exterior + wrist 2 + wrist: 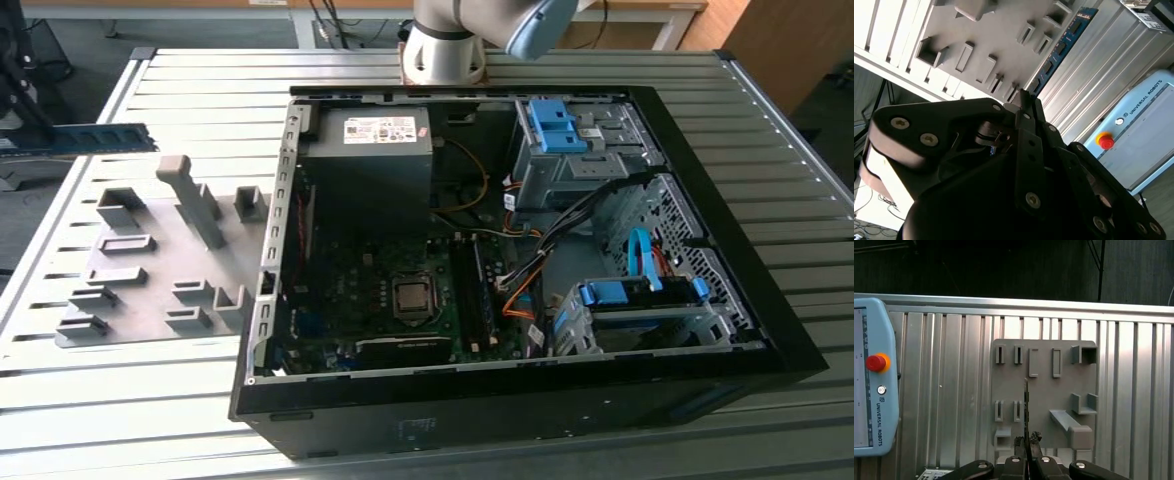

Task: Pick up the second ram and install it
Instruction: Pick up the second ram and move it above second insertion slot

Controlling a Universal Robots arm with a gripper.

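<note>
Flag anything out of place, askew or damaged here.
Nothing looks damaged or spilled. The ram is off the grey holder, clamped edge-on in the gripper, outside the open case.

A ribbed metal table [134, 400] fills the space before me. Beyond it stand a pale wooden desk [667, 8], grey floor [200, 32] and dangling cables [327, 30].

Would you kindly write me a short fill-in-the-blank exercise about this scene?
1. The jaws are shut on the slim ___ circuit-board stick.
2. The black computer case on the slatted metal table is ___, exposing its dark motherboard.
3. The pale-blue plastic pendant's round button is ___.
Missing words: blue; open; red.
</note>
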